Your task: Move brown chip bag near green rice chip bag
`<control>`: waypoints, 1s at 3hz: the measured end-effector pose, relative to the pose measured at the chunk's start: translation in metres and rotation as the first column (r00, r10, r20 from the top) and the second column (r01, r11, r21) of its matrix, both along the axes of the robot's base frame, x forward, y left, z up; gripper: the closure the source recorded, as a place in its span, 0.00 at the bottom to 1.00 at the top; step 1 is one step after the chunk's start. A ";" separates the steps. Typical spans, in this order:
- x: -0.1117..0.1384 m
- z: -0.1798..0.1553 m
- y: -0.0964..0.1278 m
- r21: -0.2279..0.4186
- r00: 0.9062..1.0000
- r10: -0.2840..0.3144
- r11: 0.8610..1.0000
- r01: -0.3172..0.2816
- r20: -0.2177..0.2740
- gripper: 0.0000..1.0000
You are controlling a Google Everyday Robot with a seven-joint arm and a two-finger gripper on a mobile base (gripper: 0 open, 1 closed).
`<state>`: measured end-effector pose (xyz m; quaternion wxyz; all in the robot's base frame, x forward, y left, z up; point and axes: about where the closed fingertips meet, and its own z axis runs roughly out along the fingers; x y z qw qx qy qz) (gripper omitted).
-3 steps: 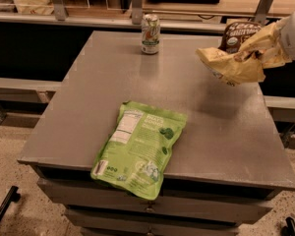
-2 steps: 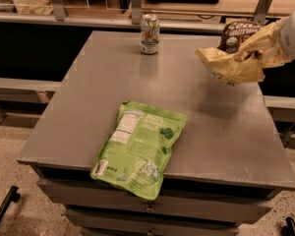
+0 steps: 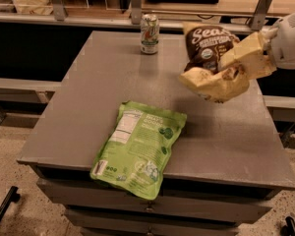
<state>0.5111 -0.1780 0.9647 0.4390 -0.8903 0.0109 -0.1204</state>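
The table (image 3: 88,92) carries the green rice chip bag (image 3: 140,149) flat, overhanging its front edge. The brown chip bag (image 3: 206,45) hangs above the right side, pinched in the claw (image 3: 236,65). It looks light, puffy and crushable, so its crinkled edge seems the safest hold.

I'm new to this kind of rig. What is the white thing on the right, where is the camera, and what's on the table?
The white rounded part at the right edge is the end of the robot arm. Its tan gripper is shut on the brown chip bag, holding it in the air over the right side of the grey table. One camera looks down at the table; where it is mounted is unknown. The green rice chip bag lies flat, label up, overhanging the near edge. A drink can stands upright at the far edge. The two bags are apart.
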 end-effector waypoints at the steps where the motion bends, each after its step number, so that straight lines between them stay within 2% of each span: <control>1: -0.036 0.002 0.023 -0.050 0.975 0.219 0.975 -0.217 0.044 0.75; 2: -0.058 0.000 0.037 -0.117 0.926 0.373 0.924 -0.364 0.066 0.44; 3: -0.049 0.002 0.040 -0.107 0.935 0.344 0.936 -0.335 0.084 0.21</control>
